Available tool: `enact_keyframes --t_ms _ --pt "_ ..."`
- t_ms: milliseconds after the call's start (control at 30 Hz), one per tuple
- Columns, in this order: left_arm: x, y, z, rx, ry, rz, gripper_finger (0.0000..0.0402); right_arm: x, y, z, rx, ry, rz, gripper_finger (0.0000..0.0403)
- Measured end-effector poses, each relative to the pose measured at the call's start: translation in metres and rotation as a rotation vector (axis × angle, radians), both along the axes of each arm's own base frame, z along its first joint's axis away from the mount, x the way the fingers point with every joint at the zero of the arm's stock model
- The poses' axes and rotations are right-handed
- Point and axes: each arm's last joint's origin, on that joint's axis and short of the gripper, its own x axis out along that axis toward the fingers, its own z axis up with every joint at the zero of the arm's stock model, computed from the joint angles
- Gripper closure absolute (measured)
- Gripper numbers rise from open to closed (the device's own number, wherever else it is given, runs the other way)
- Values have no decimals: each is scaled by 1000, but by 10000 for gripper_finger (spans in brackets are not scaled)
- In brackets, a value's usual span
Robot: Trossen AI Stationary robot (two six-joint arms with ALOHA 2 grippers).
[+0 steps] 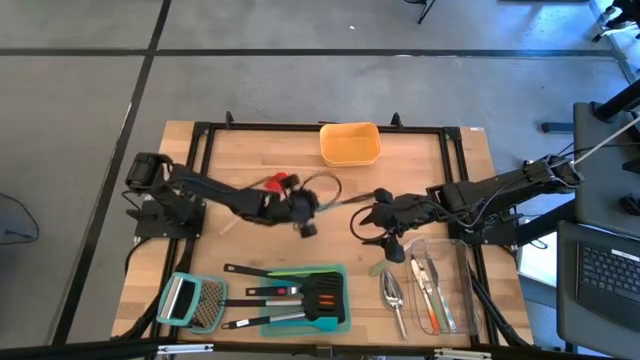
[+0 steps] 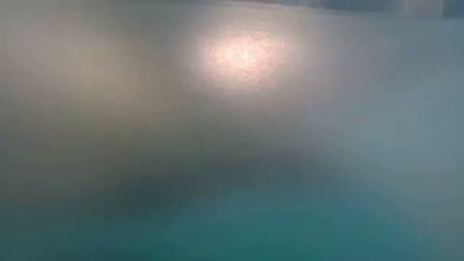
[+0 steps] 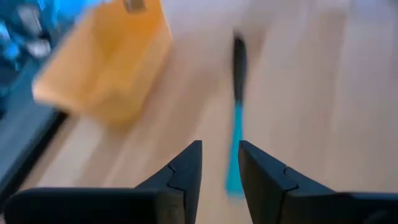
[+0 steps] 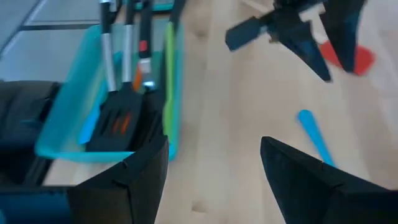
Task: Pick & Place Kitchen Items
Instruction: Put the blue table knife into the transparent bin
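1. The step in hand looks like the pick: the left gripper (image 1: 306, 212) hangs over mid-table, fingers pointing down at one end of a slim teal spatula (image 1: 345, 201) that lies flat on the wooden table (image 1: 250, 150), just in front of the orange container (image 1: 350, 143).

2. The left gripper's fingers (image 3: 186, 168) stand only narrowly parted. In the left wrist view the spatula's teal end (image 3: 236, 124) shows in the gap between them and close against one finger, but the fingers are not clamped on it. The right wrist view agrees, showing the spatula (image 4: 314, 134) resting on the wood below the fingertips, so nothing is held.

3. The right gripper (image 1: 378, 228) hovers near the spatula's other end with its jaws spread wide and empty. Its own camera looks past them to the teal tray (image 4: 68, 118), which is already loaded with black turners.

4. The next move, by my reading, calls for the right gripper to move in over the black handle, then a firm close. The spatula is slim and lies flat, so a pinch set too high could skate off it.

5. After that comes a carry to a container. Turners sit in the teal tray (image 1: 345, 300) and cutlery in the clear container (image 1: 465, 290) (which one suits this spatula is a guess).

6. A red utensil (image 1: 280, 182) lies beside the left arm, not yet put away. The low view shows nothing legible.
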Motion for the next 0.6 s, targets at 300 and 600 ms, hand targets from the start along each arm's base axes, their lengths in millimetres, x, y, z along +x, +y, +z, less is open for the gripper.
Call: enact_keyframes --t_ms 300,600 --pt "11 56 -28 -184 -176 -120 298 1 -7 1 -143 -40 -170 146" --pt "12 66 -35 -143 -121 -201 278 14 -18 -4 -169 -69 -304 146"
